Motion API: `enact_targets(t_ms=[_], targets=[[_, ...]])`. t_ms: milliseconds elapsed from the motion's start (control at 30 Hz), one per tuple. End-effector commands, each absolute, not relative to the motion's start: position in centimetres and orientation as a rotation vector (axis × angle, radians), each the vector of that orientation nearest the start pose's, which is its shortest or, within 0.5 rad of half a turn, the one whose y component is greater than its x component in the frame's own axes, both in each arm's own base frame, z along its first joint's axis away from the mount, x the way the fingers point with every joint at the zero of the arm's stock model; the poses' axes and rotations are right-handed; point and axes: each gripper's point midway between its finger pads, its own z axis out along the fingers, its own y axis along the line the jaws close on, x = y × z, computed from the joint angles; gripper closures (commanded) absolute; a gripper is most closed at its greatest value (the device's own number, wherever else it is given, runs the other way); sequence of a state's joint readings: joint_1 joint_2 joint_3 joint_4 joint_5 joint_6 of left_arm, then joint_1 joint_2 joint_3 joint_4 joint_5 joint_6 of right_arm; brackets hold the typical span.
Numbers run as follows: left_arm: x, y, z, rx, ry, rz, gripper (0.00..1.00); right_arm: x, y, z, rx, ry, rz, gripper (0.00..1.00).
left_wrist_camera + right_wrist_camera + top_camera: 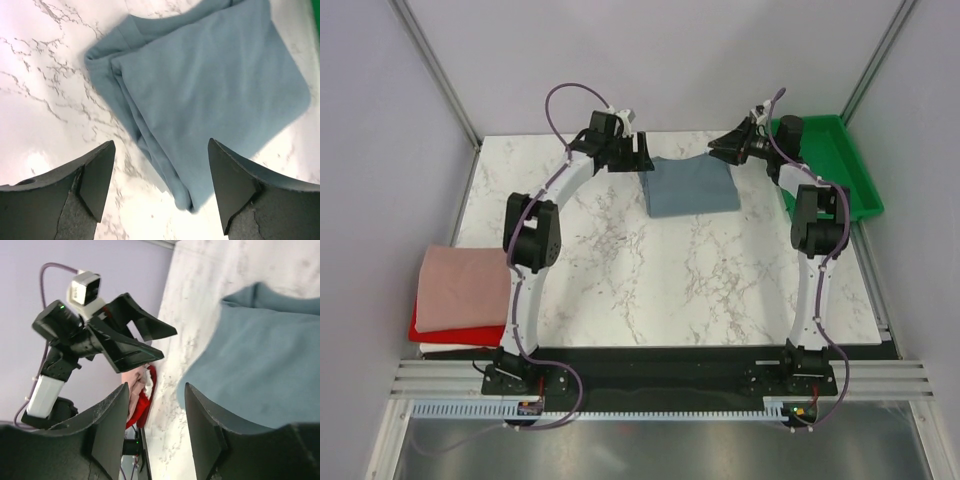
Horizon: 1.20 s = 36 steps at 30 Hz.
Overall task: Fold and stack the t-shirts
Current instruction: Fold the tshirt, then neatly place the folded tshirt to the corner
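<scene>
Plainly empty: left hand (160,141) wide apart, right hand (156,385) apart, beside blue-grey t-shirt (692,187)

No text, brand, number or sign legible in any view. Blue-grey t-shirt (692,186), at 12 o'clock on table (620,270): nothing readable made out on cloth.
</scene>
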<state>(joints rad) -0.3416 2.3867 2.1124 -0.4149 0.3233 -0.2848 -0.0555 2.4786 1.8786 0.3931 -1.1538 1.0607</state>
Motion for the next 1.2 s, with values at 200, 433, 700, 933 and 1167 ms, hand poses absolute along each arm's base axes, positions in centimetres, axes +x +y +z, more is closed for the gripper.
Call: enact_targets(t_ms=[200,433,700,933,1167], targets=[[48.6,-25.6,10.4,0.049,2.463,-1.159,0.2,53.6,14.3,18.5,-0.01,2.002,1.693,0.5],[48.3,-27.0,8.2,-0.125,2.452,-1.477,0.22,51.1,16.0,15.2,0.038,2.113,1.738,0.55],[49.8,-28.7,3.9,-0.216,2.479,-1.529,0.21,51.2,17.2,10.5,0.089,2.188,1.767,0.56],[49.4,-31.4,1.6,-0.218,2.514,-1.566,0.23,50.8,17.1,5.9,0.197,2.269,1.778,0.58],[49.7,-33.3,1.3,-0.233,2.499,-1.604,0.35,50.4,19.1,4.6,0.163,2.3,1.795,0.59]])
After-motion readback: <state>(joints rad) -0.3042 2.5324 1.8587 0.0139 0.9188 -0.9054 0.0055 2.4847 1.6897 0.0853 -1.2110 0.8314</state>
